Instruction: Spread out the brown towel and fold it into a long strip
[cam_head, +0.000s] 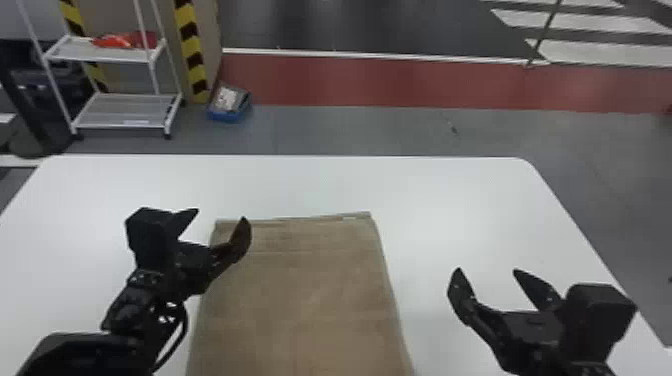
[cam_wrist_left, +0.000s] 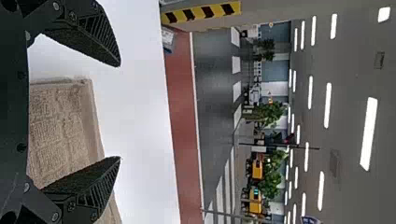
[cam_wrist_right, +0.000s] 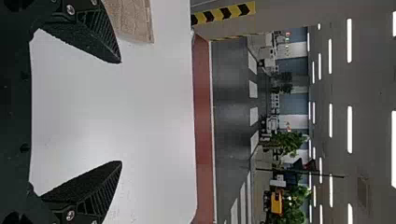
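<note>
The brown towel (cam_head: 305, 295) lies flat on the white table, a broad panel running from mid-table to the bottom edge of the head view, with layered edges at its far end. My left gripper (cam_head: 220, 215) is open over the towel's far left corner, holding nothing. In the left wrist view the towel (cam_wrist_left: 63, 130) shows behind the open left gripper (cam_wrist_left: 120, 112). To the right of the towel, above bare table, is my right gripper (cam_head: 485, 270), also open and unloaded. The right wrist view has the right gripper (cam_wrist_right: 121, 112) with a towel corner (cam_wrist_right: 133, 21) beside one finger.
The white table (cam_head: 440, 200) extends past the towel on both sides and at the far end. Beyond it on the floor stand a white shelf rack (cam_head: 125, 110) and a blue box (cam_head: 227, 107) near a striped pillar (cam_head: 190, 50).
</note>
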